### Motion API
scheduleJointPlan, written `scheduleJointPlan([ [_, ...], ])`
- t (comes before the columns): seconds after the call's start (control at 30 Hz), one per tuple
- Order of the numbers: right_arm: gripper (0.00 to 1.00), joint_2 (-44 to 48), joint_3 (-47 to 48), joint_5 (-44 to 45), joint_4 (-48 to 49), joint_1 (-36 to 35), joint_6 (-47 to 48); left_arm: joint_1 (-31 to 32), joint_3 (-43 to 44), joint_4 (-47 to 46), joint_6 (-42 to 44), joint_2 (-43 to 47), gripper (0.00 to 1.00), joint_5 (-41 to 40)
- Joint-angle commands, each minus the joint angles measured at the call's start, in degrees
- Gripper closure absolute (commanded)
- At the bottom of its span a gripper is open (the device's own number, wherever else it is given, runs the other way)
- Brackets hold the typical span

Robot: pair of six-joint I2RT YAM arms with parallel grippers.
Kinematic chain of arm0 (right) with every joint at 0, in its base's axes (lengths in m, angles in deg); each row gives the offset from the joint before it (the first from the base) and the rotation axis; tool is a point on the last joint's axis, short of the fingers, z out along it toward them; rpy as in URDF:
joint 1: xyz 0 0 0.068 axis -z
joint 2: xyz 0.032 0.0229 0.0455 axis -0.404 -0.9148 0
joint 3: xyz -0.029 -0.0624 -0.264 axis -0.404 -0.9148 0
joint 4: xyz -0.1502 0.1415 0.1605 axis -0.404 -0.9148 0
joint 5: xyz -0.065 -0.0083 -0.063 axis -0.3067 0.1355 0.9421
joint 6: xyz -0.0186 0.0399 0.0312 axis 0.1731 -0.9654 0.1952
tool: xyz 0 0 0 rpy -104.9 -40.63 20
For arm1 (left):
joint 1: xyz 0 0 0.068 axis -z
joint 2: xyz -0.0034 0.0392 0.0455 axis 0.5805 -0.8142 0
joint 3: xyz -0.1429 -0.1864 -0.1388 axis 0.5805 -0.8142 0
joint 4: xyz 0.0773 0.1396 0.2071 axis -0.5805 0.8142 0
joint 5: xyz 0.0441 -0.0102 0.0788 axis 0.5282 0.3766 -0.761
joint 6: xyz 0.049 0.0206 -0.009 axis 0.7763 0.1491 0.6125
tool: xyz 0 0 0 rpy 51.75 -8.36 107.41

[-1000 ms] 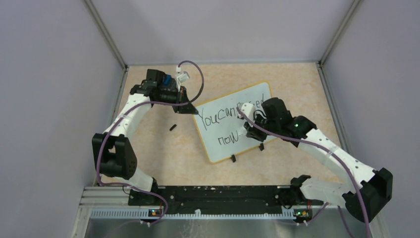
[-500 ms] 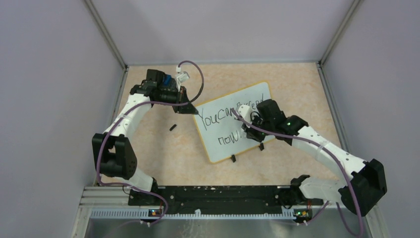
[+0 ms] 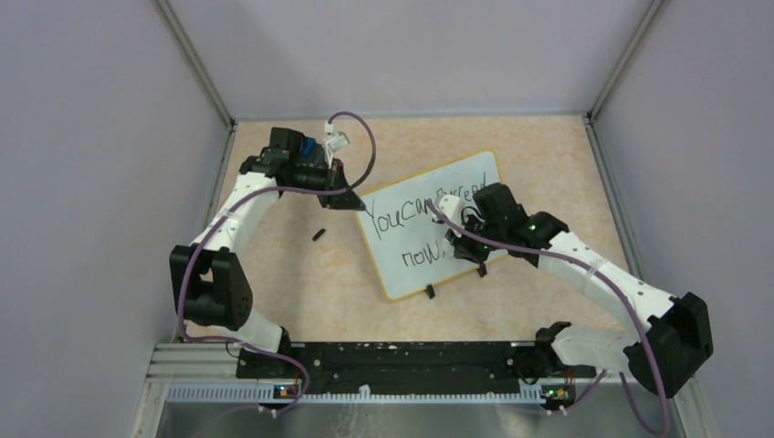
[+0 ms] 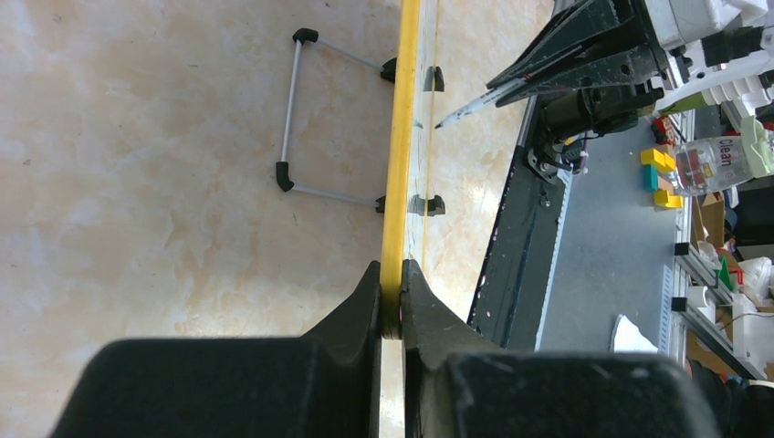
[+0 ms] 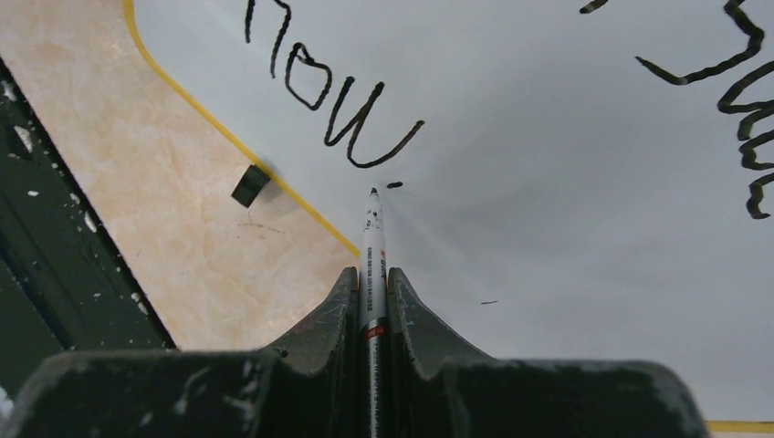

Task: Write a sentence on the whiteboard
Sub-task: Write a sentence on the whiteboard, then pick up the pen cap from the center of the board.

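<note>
Sentence (image 3: 402, 217) on whiteboard (image 3: 479, 169) looks near-finished: right gripper (image 5: 371, 292) clamps marker (image 5: 371, 239) beside dot after "now", left gripper (image 4: 391, 301) pinches yellow rim (image 4: 399, 164); next, probably lift clear.

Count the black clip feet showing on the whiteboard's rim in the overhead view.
2. Both on the near edge of the whiteboard: left clip foot by its corner, right clip foot further along. Others may be hidden.

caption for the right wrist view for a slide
Right gripper shut on a marker, its tip beside a small dot after the word "now" on the whiteboard.
</note>
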Motion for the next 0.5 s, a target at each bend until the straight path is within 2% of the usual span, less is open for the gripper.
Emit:
scheduleJointPlan([
  [0.0,1.00,3.1,4.4,-6.6,-2.0,0.4,1.2,1.3,-1.8,0.9,3.5,0.3,0.87,-2.9],
  [0.1,1.00,3.4,6.3,-9.8,-3.8,0.4,1.4,1.3,-1.4,1.0,3.6,0.5,0.80,-2.9],
  [0.37,1.00,2.9,11.4,-15.0,-4.8,0.4,-2.3,1.0,3.6,3.8,3.7,0.7,0.48,-3.7],
  [0.47,1.00,2.5,13.2,-16.2,-4.6,0.5,-4.1,0.5,5.4,3.5,2.7,1.7,0.42,-3.4],
])
